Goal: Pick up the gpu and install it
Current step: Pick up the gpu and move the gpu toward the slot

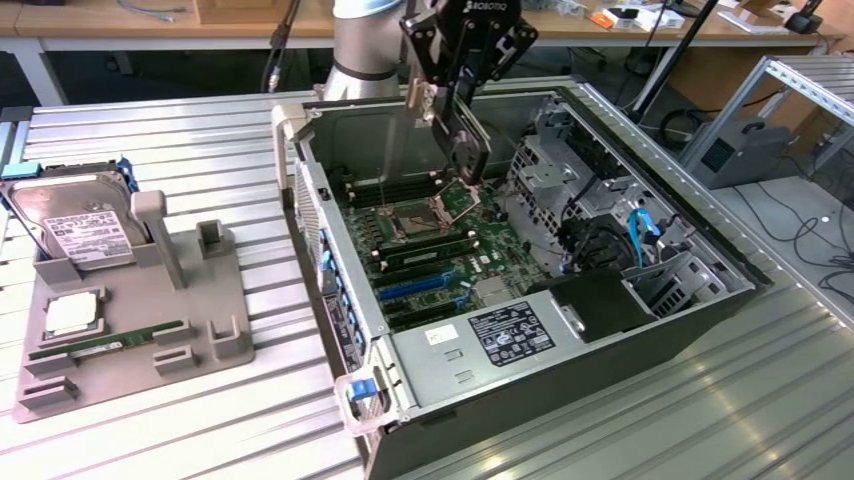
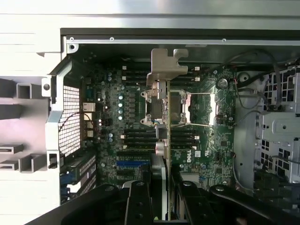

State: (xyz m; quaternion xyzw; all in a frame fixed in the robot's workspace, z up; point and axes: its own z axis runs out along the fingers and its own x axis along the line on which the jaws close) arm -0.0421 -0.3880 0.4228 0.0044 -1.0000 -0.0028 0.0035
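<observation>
Above the open computer case (image 1: 334, 130), the claw (image 1: 461, 85) hangs with the graphics card (image 1: 465, 140) in its grip. The fingers are partway closed and clamp the card's upper edge. The card dangles upright and touches nothing below it.

From the wrist camera I see the card (image 2: 163, 136) edge-on between the claw's dark fingers (image 2: 140, 201). Its silver bracket (image 2: 168, 65) sits at the far end, over the motherboard (image 2: 206, 126).

Step in hand, as I judge it: pickup is done and I'm carrying the card to its slot. It hovers over the processor socket area. The blue slots (image 1: 420, 285) lie lower on the board, toward the exterior view's bottom, so the card is not over them yet.

What seating calls for, in my judgement:
- Line the card's lower edge up along one slot.
- Face the bracket toward the case's perforated rear wall (image 2: 70, 117).
- Come down straight with no twist.

I can't make out the contact edge from here.

Off to the exterior view's left, a grey holder (image 1: 200, 330) on the worktop (image 1: 160, 130) carries a hard drive (image 1: 80, 225).
</observation>
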